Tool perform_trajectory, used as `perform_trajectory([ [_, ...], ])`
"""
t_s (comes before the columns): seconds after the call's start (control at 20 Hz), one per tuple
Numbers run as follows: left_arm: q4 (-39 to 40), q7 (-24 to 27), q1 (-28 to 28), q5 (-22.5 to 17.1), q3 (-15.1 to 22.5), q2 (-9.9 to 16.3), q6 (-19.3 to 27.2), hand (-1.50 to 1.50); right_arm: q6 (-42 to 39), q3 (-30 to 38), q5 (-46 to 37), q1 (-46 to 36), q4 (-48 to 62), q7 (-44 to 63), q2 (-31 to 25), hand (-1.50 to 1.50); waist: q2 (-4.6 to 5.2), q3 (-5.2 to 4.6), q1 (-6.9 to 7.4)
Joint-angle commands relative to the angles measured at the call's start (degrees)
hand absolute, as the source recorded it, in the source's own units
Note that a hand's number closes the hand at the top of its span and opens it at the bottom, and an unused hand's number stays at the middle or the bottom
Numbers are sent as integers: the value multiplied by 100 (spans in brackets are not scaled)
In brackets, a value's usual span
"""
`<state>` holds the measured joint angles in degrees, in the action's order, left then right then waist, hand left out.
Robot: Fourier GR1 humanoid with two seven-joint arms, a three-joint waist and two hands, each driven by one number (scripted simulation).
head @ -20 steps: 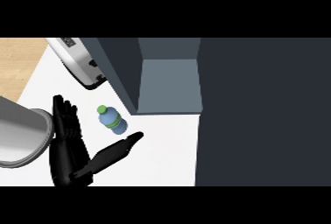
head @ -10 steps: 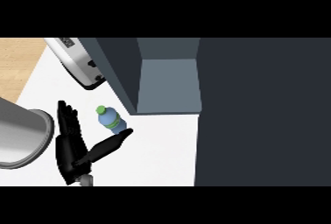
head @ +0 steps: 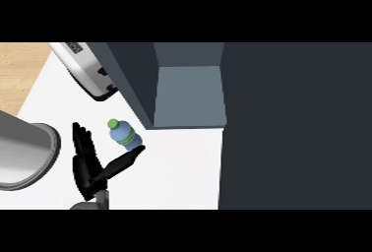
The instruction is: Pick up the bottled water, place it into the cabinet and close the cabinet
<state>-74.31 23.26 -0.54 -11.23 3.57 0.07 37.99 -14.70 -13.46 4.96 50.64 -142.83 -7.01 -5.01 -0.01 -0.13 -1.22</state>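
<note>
The bottled water [head: 123, 134], clear blue with a green cap and green band, stands on the white counter [head: 178, 170] just left of the open cabinet [head: 189, 96]. My left hand [head: 88, 166] is at the lower left, open, with its fingers pointing up along the bottle's left side. Its thumb [head: 123, 161] stretches out in front of the bottle, the tip at or very near the bottle's base. The bottle sits in the gap between fingers and thumb, and nothing is curled round it. My right hand does not show.
A silver appliance [head: 88, 71] stands at the back left beside the cabinet's wall. A large grey round vessel [head: 22, 157] sits at the left edge, close to my fingers. The cabinet's dark door or side [head: 294, 125] fills the right.
The left hand's fingers have edged right toward the bottle and the thumb has swung in closer to the bottle's base. The bottle has barely moved.
</note>
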Motion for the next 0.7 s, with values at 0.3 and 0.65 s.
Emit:
perform_trajectory([
  [0.3,2060,1417,-668,-1235,-747,205,-1457,-150,-119,-138,168,677,-756,27,-132,-150,6,0,-1],
  [0.65,3586,2586,-1196,-1680,-725,-6,-2289,-150,-251,-63,270,831,-764,-239,-272,-150,16,-3,-55],
])
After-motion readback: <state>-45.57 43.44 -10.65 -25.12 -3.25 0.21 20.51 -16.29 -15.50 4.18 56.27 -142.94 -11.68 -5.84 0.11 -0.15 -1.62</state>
